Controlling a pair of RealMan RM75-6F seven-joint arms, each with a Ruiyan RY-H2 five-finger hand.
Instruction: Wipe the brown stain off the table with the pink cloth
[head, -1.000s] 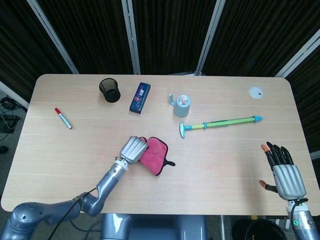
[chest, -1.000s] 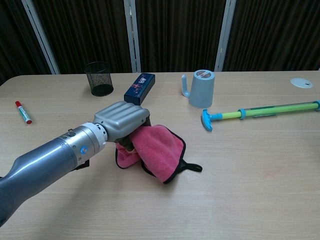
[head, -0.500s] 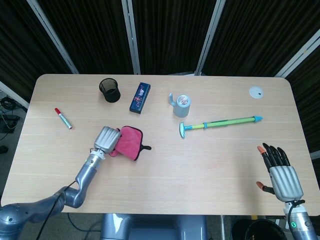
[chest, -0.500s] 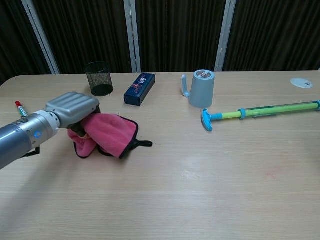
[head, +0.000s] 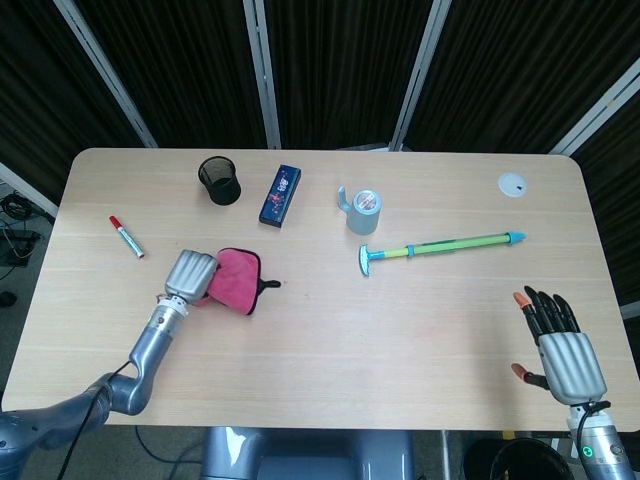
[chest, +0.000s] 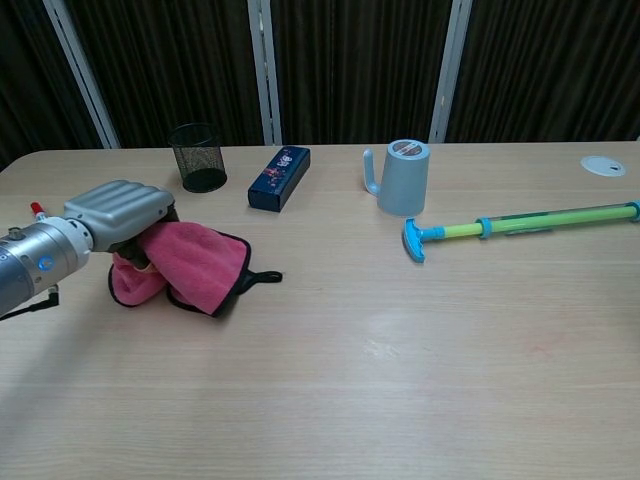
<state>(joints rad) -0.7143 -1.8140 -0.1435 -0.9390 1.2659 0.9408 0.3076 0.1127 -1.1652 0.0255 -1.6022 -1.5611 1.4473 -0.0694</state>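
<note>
My left hand (head: 190, 272) lies on the left part of the table and grips the pink cloth (head: 236, 281), which is bunched under its fingers with a black trim loop trailing to the right. The chest view shows the same left hand (chest: 116, 211) holding the pink cloth (chest: 192, 266) between its fingers. A faint reddish smudge (chest: 541, 348) shows on the wood far right of the cloth; I see no clear brown stain. My right hand (head: 561, 347) hovers at the table's near right corner, fingers spread, holding nothing.
Along the back stand a black mesh cup (head: 219, 181), a dark blue box (head: 280, 194) and a grey-blue mug (head: 364, 211). A green and blue rod (head: 440, 247) lies right of centre. A red marker (head: 126, 236) lies far left, a white disc (head: 512, 184) far right.
My left hand has dragged the pink cloth across the table to the left and slightly away from me. The right hand has barely moved.
</note>
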